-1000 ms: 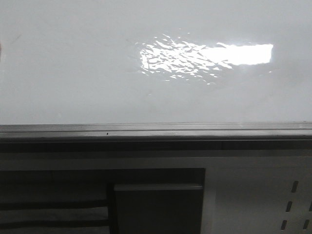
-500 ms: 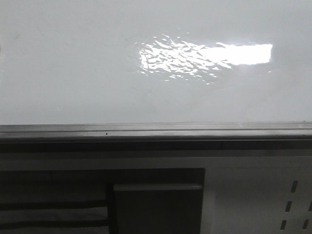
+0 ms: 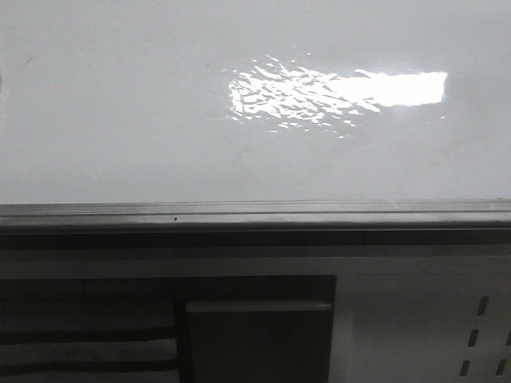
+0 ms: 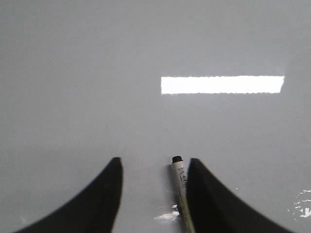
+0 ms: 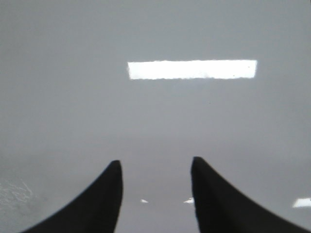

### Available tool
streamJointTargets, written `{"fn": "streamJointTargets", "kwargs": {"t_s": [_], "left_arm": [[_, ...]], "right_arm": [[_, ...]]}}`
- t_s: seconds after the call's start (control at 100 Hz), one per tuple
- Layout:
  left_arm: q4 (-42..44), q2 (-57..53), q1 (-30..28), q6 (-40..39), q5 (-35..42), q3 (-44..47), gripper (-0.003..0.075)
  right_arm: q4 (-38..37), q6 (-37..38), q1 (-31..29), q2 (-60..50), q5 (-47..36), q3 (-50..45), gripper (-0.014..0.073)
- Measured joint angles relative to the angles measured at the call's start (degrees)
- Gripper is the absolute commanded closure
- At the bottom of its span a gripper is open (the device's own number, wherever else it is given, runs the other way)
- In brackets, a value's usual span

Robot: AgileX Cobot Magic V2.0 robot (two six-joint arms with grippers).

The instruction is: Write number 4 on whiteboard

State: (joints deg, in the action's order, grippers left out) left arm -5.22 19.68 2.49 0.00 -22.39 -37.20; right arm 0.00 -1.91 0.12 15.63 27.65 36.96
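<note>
- Dim, grey light overall; bright rectangular glare patch [image 3: 339,94] on glossy white-grey whiteboard [image 3: 120,120], rippled at left end.
- Wrist views soft, slightly blurred.

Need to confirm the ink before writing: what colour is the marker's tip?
Black. The marker has a white barrel and a dark black tip, clearest in the left wrist view.

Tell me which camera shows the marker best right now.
The left wrist view: the marker lies on the whiteboard beyond the open fingers of the left gripper, black tip away from the gripper. The front and right wrist views show no marker, only board.
</note>
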Motion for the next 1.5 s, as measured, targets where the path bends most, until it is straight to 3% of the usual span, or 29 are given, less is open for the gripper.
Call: {"fn": "streamJointTargets", "kwargs": {"t_s": [0.08, 0.91, 1.15, 1.5], "left_arm": [[-0.1, 0.0, 0.0, 0.0, 0.0, 0.0, 0.0162], [-3.2, 0.9, 0.0, 0.0, 0.9, 0.0, 0.0262], [-3.5, 8.8, 0.1, 6.2, -4.5, 0.0, 0.0261], [-4.0, 25.5, 8.6, 8.5, -5.0, 0.0, 0.0261]], "right_arm": [[0.0, 0.0, 0.0, 0.1, 0.0, 0.0, 0.0125], [0.9, 0.0, 0.0, 0.1, -0.9, 0.0, 0.0125], [0.9, 0.0, 0.0, 0.1, -1.0, 0.0, 0.0125], [0.9, 0.0, 0.0, 0.1, -1.2, 0.0, 0.0125]]}}
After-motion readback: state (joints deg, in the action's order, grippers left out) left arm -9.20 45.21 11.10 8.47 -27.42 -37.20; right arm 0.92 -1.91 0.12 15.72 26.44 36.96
